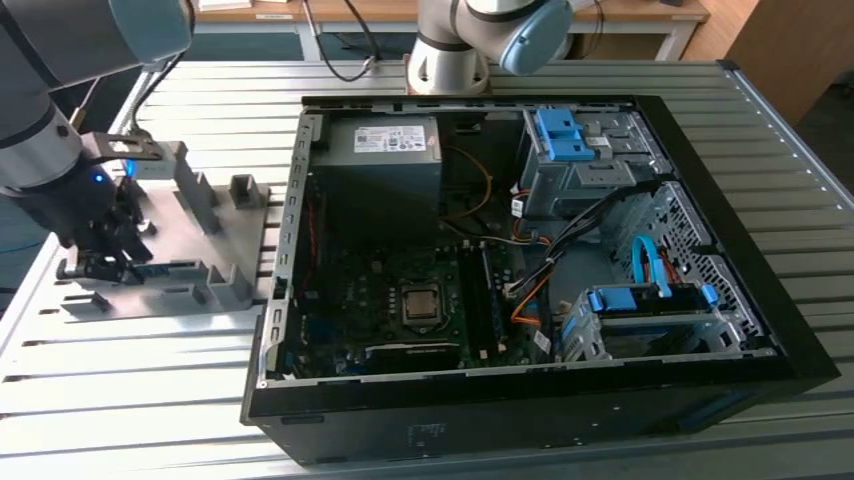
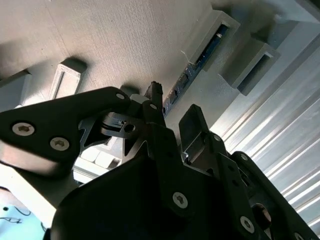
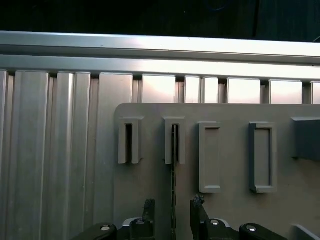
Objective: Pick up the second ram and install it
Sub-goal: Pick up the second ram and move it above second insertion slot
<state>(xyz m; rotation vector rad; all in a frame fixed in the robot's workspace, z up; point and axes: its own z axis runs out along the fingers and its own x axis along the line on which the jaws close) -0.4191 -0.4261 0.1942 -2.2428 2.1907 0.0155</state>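
Observation:
The second ram (image 3: 174,150) stands on its thin edge in a slot block of the grey fixture plate (image 3: 230,215). In the second wrist view it shows as a dark blue board (image 2: 205,52) running out of that block. My gripper (image 3: 173,204) is open and straddles the ram, one finger (image 3: 148,206) on each side with a small gap to the board. In the exterior view the gripper (image 1: 100,262) hangs low over the plate (image 1: 167,240) at that view's left, beside the open computer case (image 1: 467,100).
Upright grey blocks (image 1: 243,190) rise from the fixture plate around the gripper. The case holds a motherboard (image 1: 400,300), loose cables and blue drive brackets (image 1: 561,135). A second arm's base (image 1: 447,55) stands behind the case. Everything rests on a ribbed metal table (image 1: 134,370).

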